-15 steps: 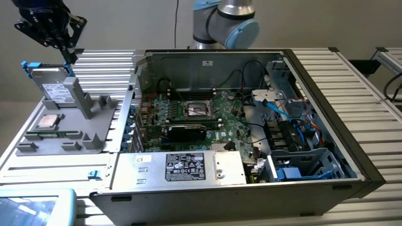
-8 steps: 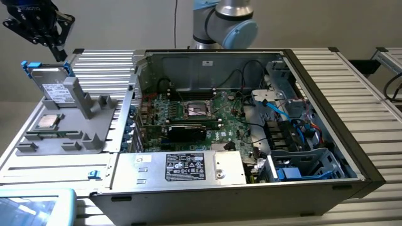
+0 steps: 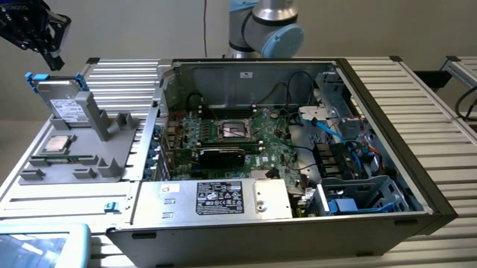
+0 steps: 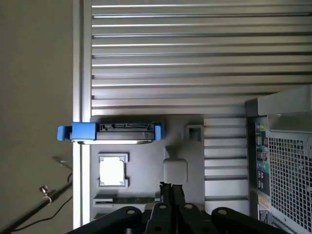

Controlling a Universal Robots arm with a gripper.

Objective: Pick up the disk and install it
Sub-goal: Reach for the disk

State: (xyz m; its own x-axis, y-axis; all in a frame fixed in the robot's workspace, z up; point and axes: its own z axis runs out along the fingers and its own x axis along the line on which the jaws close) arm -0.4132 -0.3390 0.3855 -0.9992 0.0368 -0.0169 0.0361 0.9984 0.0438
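Fingers: your gripper's (image 4: 171, 185) fingers (image 4: 166, 195) look pressed together, pinching nothing, though the angle is poor.
Gripper (image 3: 52, 60): hangs above the disk (image 3: 63, 100), apart from it.
Disk (image 4: 124, 130): you see it standing on edge in the grey holder (image 3: 89, 162), blue rails at its ends.
Holder (image 4: 214, 126): rests on the slatted table (image 3: 111, 78), beside the open computer case (image 3: 223, 237).

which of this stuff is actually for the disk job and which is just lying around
For the job:
disk, standing in the grey holder
gripper, not touching it
open computer case

Just lying about:
square silver chip
silver box with black label
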